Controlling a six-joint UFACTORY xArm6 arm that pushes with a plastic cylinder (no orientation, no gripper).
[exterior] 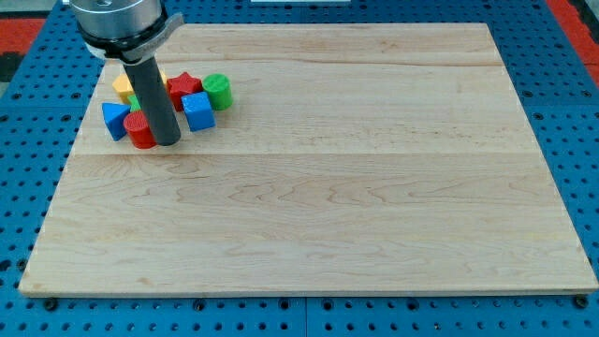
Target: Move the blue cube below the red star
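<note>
All the blocks sit bunched at the upper left of a pale wooden board (356, 187) with long, light grain running across it; the board lies on a blue perforated surface (19, 215).

Taking the red star (184, 88) as the landmark and going from the view's left: farthest left of it lies a blue block (115, 120), angular and glossy, its exact shape hard to make out. Just beside that, lower left of the star, stands a red cylinder (140, 132), round-topped. Above these, to the star's left, a yellow block (124, 87) shows only partly behind the rod, and a sliver of a green block (136, 100) peeks out beside it.

My tip (166, 141) comes down lower left of the star, touching or nearly touching the red cylinder's right side. The tool is a plain, dark, matte round rod with no jaws, so it holds nothing.

The star itself is glossy red with blunt points. The blue cube (198, 110) sits just below and slightly right of the star, touching or almost touching it. Right of the star stands a green cylinder (217, 89).
</note>
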